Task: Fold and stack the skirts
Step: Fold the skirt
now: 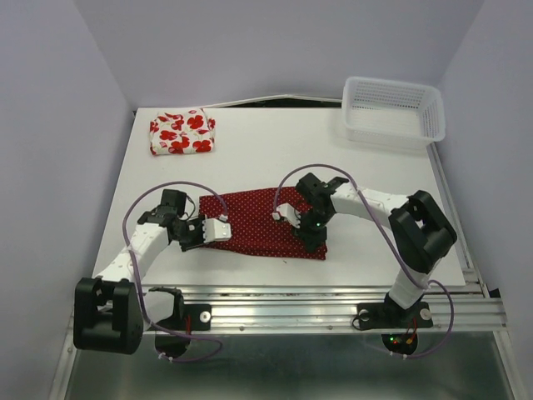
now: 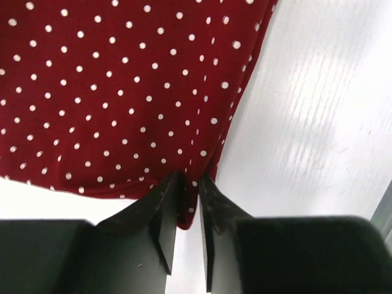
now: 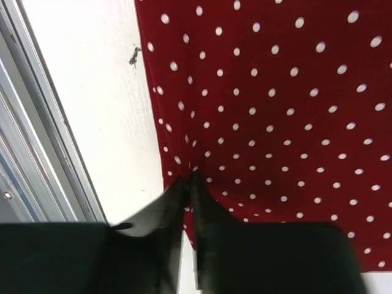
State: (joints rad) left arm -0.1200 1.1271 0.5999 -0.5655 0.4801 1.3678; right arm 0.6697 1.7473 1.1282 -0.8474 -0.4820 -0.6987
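You're getting nothing readable in any view. The dark red skirt (image 1: 258, 227) is showing you only white dots, the white skirt (image 1: 181, 132) only red flowers, and no lettering, label, brand or number is coming through on the basket (image 1: 390, 133).

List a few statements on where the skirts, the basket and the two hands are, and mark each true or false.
The flowered skirt lies folded at the far left corner of the table. True.
The dotted skirt is stacked on it. False: it lies spread out, apart from it.
A skirt is in the basket. False: both lie on the table.
The left hand and the right hand are each at an edge of the dotted skirt. True.
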